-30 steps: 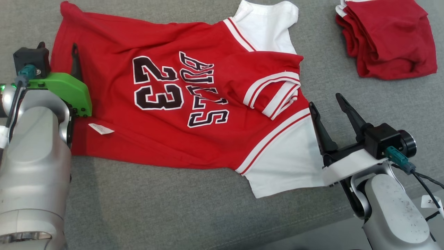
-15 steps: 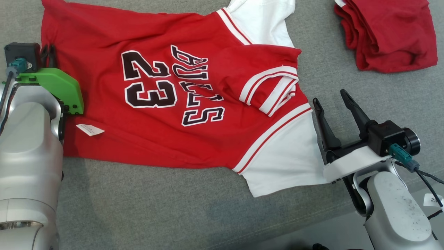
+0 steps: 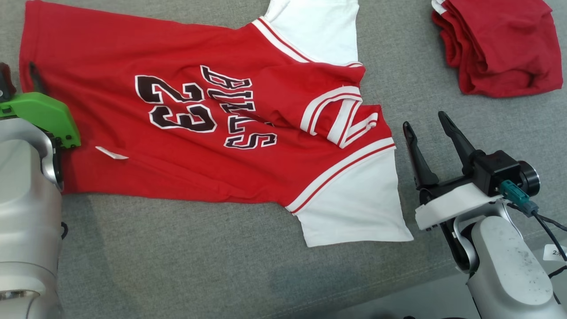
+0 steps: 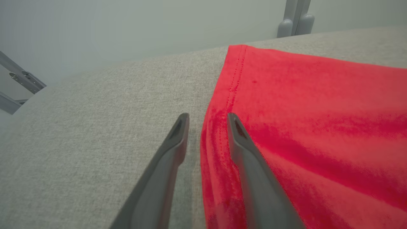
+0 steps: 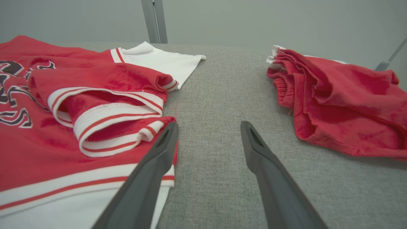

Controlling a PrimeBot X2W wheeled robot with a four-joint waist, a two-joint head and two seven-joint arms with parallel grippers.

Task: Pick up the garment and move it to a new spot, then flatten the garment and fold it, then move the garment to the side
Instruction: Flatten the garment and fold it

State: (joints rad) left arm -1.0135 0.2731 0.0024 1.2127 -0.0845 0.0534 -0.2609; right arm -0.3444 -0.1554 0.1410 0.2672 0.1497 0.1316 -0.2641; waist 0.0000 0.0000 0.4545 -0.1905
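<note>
Red basketball jersey (image 3: 248,177) with white sleeves and black number 23 lies spread across the upper left and middle of the head view, flat on the grey woven fabric surface (image 3: 177,257). Its hem runs down the left side of that view and its collar points right.

At the far left, the left gripper (image 4: 206,119) sits at the jersey's hem behind its green plastic housing (image 3: 44,115). In the left wrist view its two dark fingers (image 4: 244,149) stand a little apart. One rests over the grey surface, the other over the red cloth, and the stitched hem lies between them, unclamped. The grip is released.

Just right of the housing, a small white label (image 3: 110,153) lies on the red cloth. Further right, the striped collar is bunched into folds, and one white sleeve (image 3: 354,208) spreads flat toward the lower middle.

The right gripper (image 3: 424,120) hovers at the lower right, near the jersey's collar. Its fingers are spread wide and hold nothing. In the right wrist view one finger overlaps the striped edge and the other is over bare grey fabric.

At the upper right, well apart from the jersey, lies a folded pile of dark red cloth (image 3: 496,44).
</note>
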